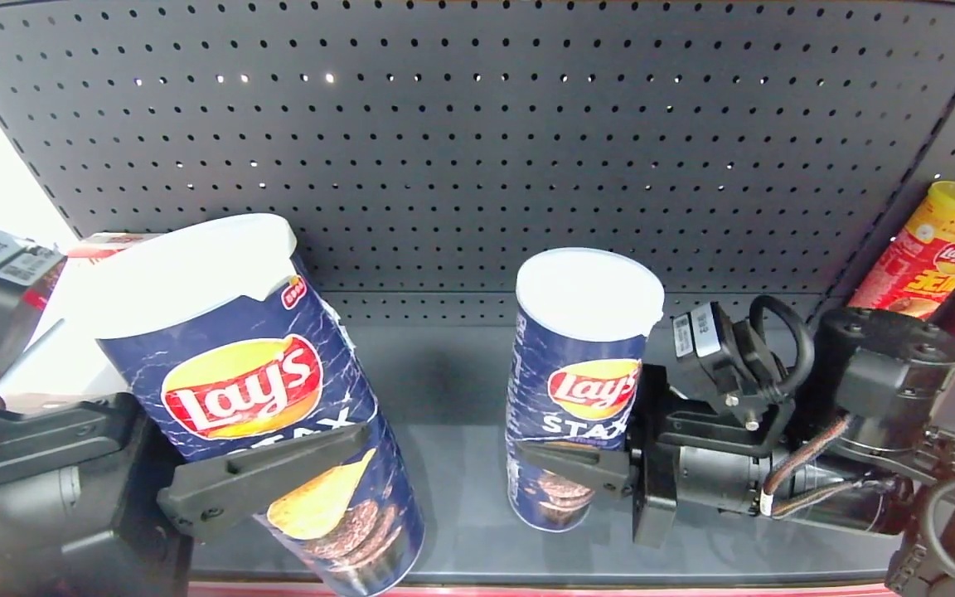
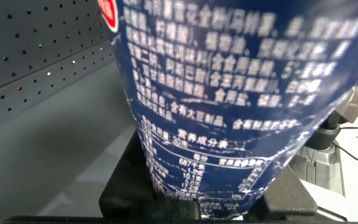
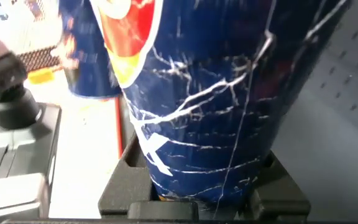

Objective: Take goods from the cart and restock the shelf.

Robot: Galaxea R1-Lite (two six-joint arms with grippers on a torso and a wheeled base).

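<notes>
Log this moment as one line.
left gripper: shut on tilted blue chip canister, over shelf front | right gripper: shut on upright blue chip canister, mid-shelf | yellow chip canister: neighbouring bay, right

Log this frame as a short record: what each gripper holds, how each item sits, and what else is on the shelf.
left gripper: shut on the left navy chip canister
left item pose: tilted, top leaning to the robot's left, base at the shelf's front edge
right gripper: shut on the right navy chip canister
right item pose: upright, base low at the shelf floor; contact cannot be told
other stock: yellow chip canister at far right
backdrop: pegboard back panel
</notes>
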